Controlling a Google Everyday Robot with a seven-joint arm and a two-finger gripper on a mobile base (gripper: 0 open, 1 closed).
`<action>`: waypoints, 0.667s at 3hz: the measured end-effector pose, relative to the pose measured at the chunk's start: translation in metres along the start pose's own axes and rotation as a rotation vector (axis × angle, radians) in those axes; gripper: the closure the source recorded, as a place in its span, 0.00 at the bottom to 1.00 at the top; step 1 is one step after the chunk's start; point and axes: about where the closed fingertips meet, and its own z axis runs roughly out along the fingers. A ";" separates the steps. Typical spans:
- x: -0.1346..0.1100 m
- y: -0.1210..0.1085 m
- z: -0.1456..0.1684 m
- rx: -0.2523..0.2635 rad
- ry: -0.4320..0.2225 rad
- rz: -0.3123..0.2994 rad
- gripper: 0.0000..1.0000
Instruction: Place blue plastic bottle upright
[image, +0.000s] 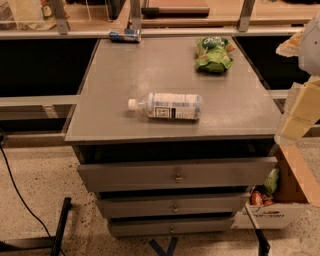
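Observation:
The blue plastic bottle (169, 106) lies on its side near the front middle of the grey cabinet top (115, 75). Its white cap (132, 104) points left and its white-and-pale-blue label faces up. My gripper (295, 117) shows as pale, blurred parts at the right edge of the view. It hangs beside the cabinet's front right corner, well to the right of the bottle and not touching it.
A green snack bag (214, 54) lies at the back right of the top. A small blue-and-silver can (125, 36) lies at the back left edge. Three drawers (175, 175) stand slightly pulled out below. A cardboard box (282, 200) with items sits on the floor at right.

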 end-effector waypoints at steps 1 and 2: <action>0.000 0.000 0.000 0.000 0.000 0.000 0.00; -0.009 0.000 0.000 0.001 0.016 -0.022 0.00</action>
